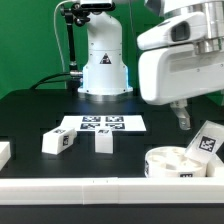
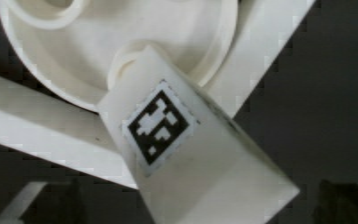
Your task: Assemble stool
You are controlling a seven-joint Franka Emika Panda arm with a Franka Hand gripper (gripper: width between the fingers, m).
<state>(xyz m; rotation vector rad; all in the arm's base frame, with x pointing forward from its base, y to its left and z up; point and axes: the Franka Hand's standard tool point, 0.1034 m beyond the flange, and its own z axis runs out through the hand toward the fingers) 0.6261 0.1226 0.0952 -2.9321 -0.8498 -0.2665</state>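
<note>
Since one leg point(image 1: 207, 140) already stands in the seat point(image 1: 172, 165) while two others lie loose on the table point(image 1: 30, 115), the step in hand looks like the fitting of the first leg. The gripper point(image 1: 184, 117) hangs just above and beside that leg, at the exterior view's right, with its jaws spread wide and nothing visibly held between them. The seat sits at the near right, close to the border rail point(image 1: 90, 188) along the near edge.

The fitted leg leans instead of standing square, so I judge it is not yet fully home. The next move probably calls for closing on its flat sides and pressing or turning it upright in its socket. Failing that, the arm would swing toward the exterior view's left for a spare. The left spare point(image 1: 57, 142) and the middle spare point(image 1: 103, 142) lie side by side but apart, just nearer than the marker board point(image 1: 100, 124).

All the stool parts are plain white plastic, smooth and dull. The seat is a thick round disc with recessed sockets in its upper face. The legs are short and blocky, with flat faces and sharp edges that suit a two-finger pinch. Each carries a square black-and-white tag point(image 2: 158, 125), seen large in the wrist view. The table is flat matte black, so every white part stands out clearly.
</note>
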